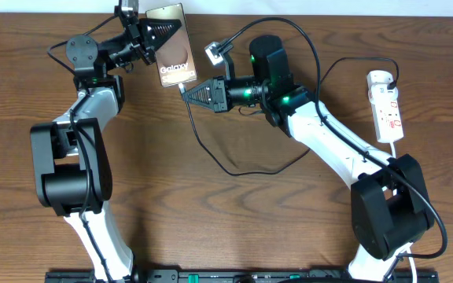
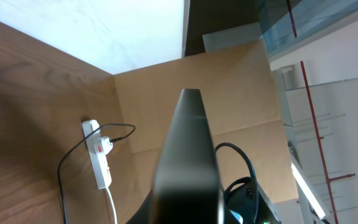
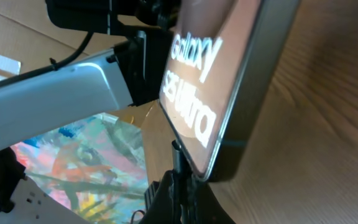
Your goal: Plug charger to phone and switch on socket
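Observation:
My left gripper (image 1: 157, 39) is shut on the phone (image 1: 171, 43), a brown slab with white "Galaxy" lettering, and holds it above the table at the back. In the left wrist view only the phone's dark edge (image 2: 188, 155) shows, and it hides my fingers. Just below the phone, my right gripper (image 1: 185, 92) is shut on the charger's small black connector (image 3: 178, 155), whose tip meets the phone's lower edge (image 3: 210, 87). The thin black charger cable (image 1: 211, 153) loops across the table toward the right. The white socket (image 1: 385, 106) lies at the far right with red marks and a black plug.
The right arm's white links (image 1: 336, 141) stretch between the phone and the socket. A thicker black robot cable (image 1: 289, 25) arcs over the right wrist. In the left wrist view the socket (image 2: 98, 158) lies on the wood near a cardboard wall (image 2: 229, 93).

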Motion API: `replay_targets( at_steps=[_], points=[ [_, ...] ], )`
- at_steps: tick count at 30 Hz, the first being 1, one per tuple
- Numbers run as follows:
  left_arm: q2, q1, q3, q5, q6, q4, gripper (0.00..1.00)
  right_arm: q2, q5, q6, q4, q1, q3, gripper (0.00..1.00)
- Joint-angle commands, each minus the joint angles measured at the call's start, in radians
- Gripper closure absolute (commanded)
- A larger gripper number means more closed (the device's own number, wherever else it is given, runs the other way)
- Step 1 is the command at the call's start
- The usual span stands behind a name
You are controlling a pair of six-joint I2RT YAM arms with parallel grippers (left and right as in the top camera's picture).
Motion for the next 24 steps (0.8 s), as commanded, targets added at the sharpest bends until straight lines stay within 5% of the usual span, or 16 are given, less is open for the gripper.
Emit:
replay_targets(
  at_steps=[1, 24],
  points=[
    [-0.008, 0.003, 0.013, 0.021, 0.023, 0.015, 0.93, 0.009, -0.003, 0.015, 0.013, -0.011, -0.006, 0.99],
    [-0.008, 0.003, 0.013, 0.032, 0.073, 0.015, 0.93, 0.009, 0.094, 0.135, 0.036, 0.0, -0.006, 0.99]
  ],
)
